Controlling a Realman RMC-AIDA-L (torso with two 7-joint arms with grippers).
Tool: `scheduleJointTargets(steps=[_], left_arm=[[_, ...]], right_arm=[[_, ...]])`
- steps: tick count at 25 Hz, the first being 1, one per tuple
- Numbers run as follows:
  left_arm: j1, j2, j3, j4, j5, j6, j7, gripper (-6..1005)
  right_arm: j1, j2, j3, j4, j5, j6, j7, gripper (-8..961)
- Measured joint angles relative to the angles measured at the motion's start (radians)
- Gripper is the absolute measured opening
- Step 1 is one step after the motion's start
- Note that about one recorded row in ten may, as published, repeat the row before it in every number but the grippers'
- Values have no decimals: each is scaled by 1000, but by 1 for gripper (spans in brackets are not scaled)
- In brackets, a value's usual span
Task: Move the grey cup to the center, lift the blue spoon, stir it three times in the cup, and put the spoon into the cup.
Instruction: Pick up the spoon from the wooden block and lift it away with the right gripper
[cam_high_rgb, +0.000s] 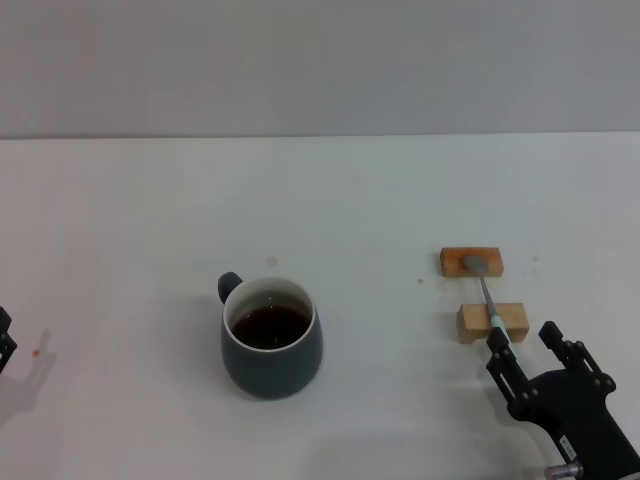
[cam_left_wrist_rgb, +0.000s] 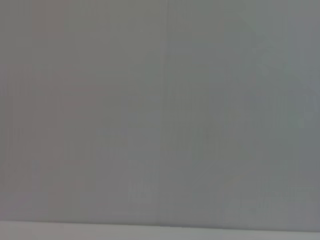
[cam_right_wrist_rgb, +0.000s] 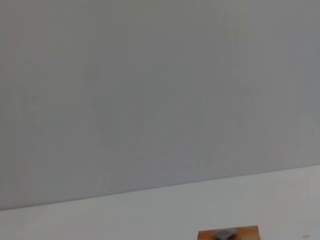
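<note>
The one blue spoon (cam_high_rgb: 487, 297) lies across two wooden blocks (cam_high_rgb: 471, 262), bowl far, handle pointing near toward the right hand (cam_high_rgb: 524, 348), whose fingers are spread apart at its tip. One grey cup (cam_high_rgb: 271, 338) stands mid-table (cam_high_rgb: 330, 200). The left hand (cam_high_rgb: 5, 340) peeks in; can't tell its grip

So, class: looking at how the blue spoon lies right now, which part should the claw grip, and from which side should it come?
Grip the pale handle of the blue spoon, near its end. The spoon bridges two wooden blocks, so the handle sits clear of the table and leaves room under it. Its end points toward the right claw, open just behind it, so coming from the robot's side, probably slightly above, suits best.
</note>
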Motion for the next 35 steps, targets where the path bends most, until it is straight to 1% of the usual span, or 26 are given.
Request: scheduleJointTargets(steps=[6,12,23,29,35], left_arm=[[0,0,0,1,0,4,0,859],[7,0,0,1,1,15,0,859],[13,0,3,1,3,19,0,860],[12,0,4,5,6,19,0,860],[11,1,2,13,6,19,0,860]], right_arm=[[-3,1,0,0,0,7,0,653],[-3,1,12,8,0,41,0,633],[-3,0,4,18,-6,38,0,597],[-1,0,2,19,-8,40,0,530],[-4,0,10,20,-7,40,0,530]])
